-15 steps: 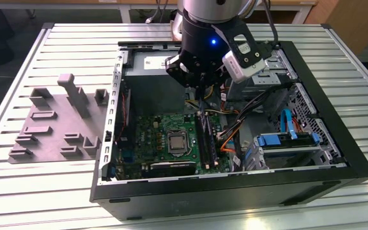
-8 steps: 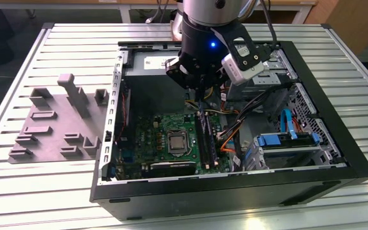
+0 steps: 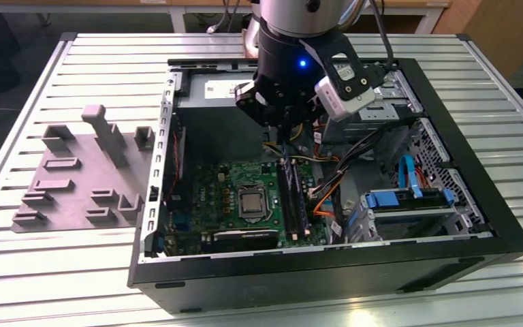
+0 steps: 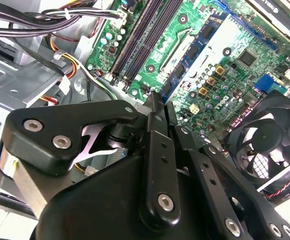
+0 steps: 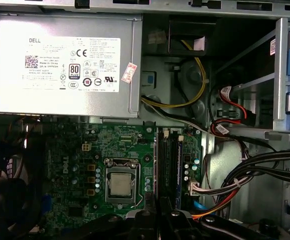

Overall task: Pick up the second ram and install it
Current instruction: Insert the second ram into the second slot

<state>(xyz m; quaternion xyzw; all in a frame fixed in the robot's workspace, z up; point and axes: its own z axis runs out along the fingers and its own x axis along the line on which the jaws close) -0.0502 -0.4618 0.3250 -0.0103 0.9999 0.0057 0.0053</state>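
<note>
We see one robot arm hanging over one open computer case (image 3: pixel 479 235), its single gripper (image 3: pixel 284 139) poised just above the motherboard (image 5: pixel 85 165). In the second wrist view the gripper (image 4: pixel 155 100) has its jaws drawn together, and we can make out a thin stick pinched between them. Directly beneath and slightly ahead of the tool lies the bank of long black memory slots (image 5: pixel 166 165). One blue-green stick is held above it by the gripper, which we take to be the second ram (image 5: pixel 177 160). We judge the work to be at the install step, with the stick still carried rather than already in its slot. Any further move would call for a straight, even push of the stick down into its slot, clear of the cable bundle (image 5: pixel 265 167) beside the tool. To the tool's other side sit one processor socket (image 5: pixel 120 184) and one cooling fan (image 4: pixel 265 145). Outside the case, well away from the tool, rests one grey parts fixture (image 3: pixel 71 177).
</note>
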